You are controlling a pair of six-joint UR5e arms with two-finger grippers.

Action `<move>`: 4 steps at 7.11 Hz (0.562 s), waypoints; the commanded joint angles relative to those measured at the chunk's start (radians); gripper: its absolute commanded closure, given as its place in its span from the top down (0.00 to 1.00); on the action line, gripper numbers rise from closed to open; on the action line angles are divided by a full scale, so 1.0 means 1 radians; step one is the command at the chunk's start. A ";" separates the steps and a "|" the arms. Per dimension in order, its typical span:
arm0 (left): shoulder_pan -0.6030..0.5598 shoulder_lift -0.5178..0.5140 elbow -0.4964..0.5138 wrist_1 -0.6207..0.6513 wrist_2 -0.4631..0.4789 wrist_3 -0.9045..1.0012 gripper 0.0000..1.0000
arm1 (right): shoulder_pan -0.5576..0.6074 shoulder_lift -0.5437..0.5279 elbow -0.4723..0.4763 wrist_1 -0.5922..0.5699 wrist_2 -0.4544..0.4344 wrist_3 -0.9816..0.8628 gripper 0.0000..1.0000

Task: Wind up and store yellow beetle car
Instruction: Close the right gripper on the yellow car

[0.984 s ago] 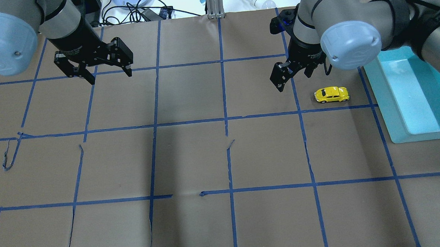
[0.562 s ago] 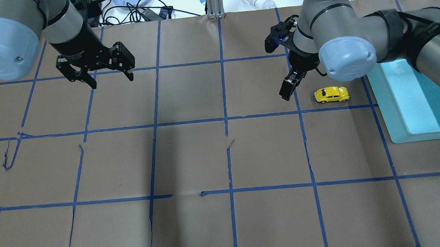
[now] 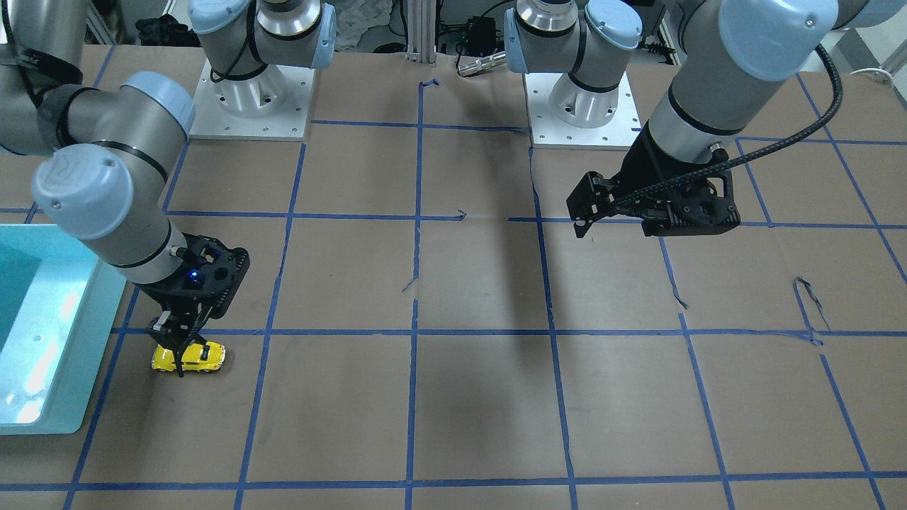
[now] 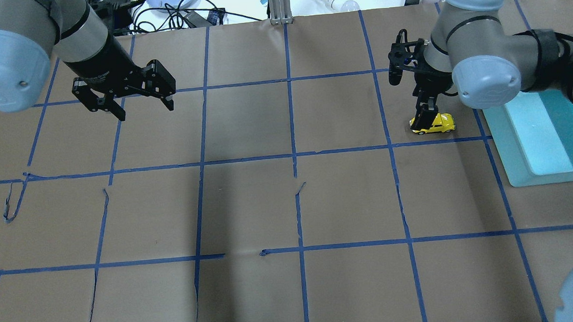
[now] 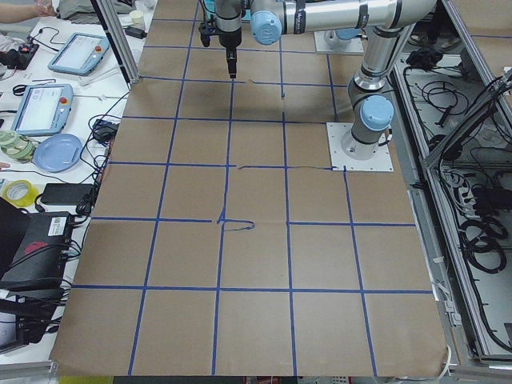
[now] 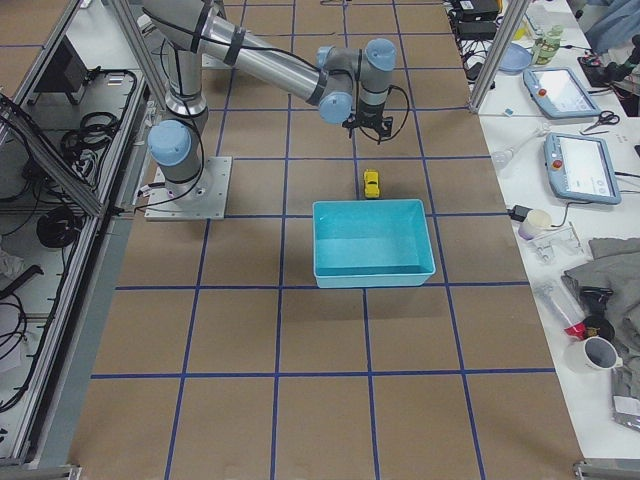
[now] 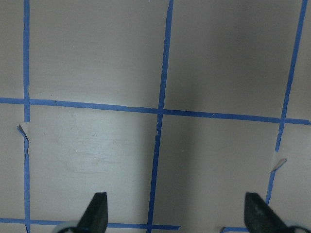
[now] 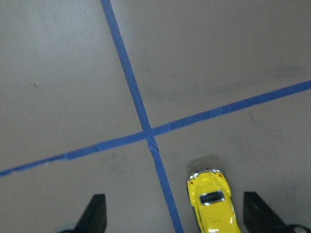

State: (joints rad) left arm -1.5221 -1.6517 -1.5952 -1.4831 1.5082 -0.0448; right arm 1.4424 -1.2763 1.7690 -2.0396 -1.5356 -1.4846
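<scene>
Right gripper (image 8: 175, 206), fingers apart, hangs over the small glossy yellow beetle car (image 8: 212, 204); car sits lower right of centre, long axis crossing my closing line.

One yellow beetle car (image 4: 442, 122), one turquoise bin (image 4: 509, 144), two grippers: left gripper (image 4: 145, 111), right gripper (image 8: 176, 216).

Yellow car (image 4: 442, 123), teal bin (image 4: 508, 134), blue-grid tbl (image 4: 249, 207)
</scene>
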 commanded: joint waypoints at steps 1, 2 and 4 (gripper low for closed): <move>0.000 0.001 -0.006 0.000 0.010 0.008 1.00 | -0.071 0.063 0.000 -0.055 -0.003 -0.248 1.00; 0.000 0.001 -0.005 -0.002 0.014 0.011 1.00 | -0.071 0.081 0.001 -0.104 -0.046 -0.311 1.00; -0.001 0.003 -0.005 0.001 0.030 -0.004 1.00 | -0.071 0.129 0.001 -0.170 -0.060 -0.315 1.00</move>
State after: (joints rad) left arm -1.5226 -1.6503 -1.6001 -1.4840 1.5328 -0.0377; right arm 1.3727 -1.1787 1.7699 -2.1654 -1.5881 -1.7852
